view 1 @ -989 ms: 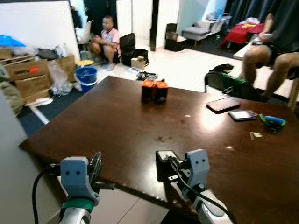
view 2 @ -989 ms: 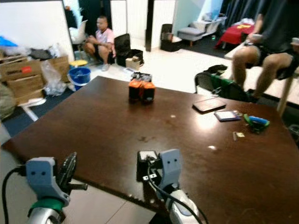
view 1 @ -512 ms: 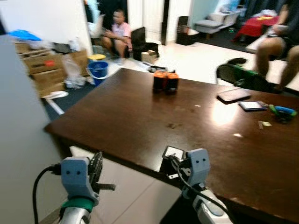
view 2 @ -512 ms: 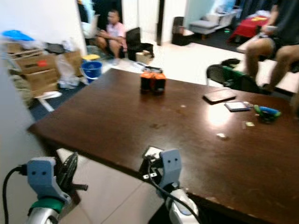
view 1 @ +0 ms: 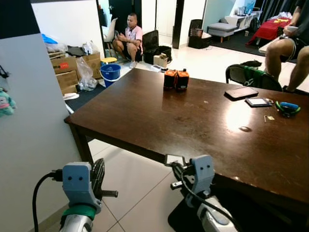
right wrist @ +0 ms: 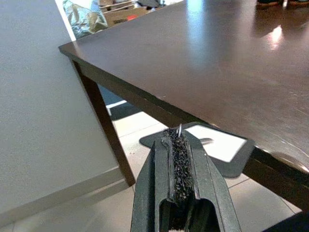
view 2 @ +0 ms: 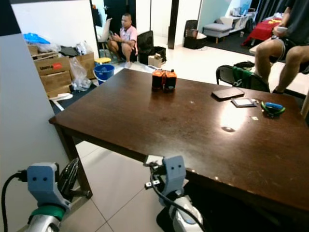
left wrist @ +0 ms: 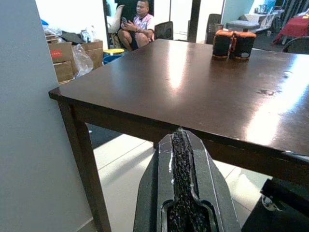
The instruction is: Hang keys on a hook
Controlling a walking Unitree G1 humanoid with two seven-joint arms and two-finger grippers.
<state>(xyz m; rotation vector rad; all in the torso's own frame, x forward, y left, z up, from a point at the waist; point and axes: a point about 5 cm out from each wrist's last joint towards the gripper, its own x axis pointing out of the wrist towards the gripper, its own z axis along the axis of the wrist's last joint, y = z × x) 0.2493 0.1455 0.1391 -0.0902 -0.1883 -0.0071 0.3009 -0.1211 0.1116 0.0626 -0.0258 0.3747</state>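
My right gripper (view 1: 176, 165) is shut on the keys: a small metal ring sticks out at its tip (right wrist: 179, 129), and a dark flat tag with a white face (right wrist: 221, 149) hangs beyond it. It is held just off the near edge of the dark wooden table (view 1: 145, 113), above the tiled floor. My left gripper (left wrist: 179, 134) is shut with nothing in it, low at the left beside the grey wall (view 1: 34, 125). High on that wall are a small dark hook (view 1: 4, 73) and a little plush toy (view 1: 5, 104).
On the table stand an orange-and-black pair of objects (view 1: 175, 79), a dark phone (view 1: 241, 93) and small items at the right. A person sits on the floor (view 1: 131, 39) near boxes and a blue bucket (view 1: 110, 72). Another person's legs (view 1: 285, 48) are at the far right.
The whole view has shifted: the table has receded, its near edge and leg now show, and the grey wall has come in on the left. Both grippers stay shut as before.
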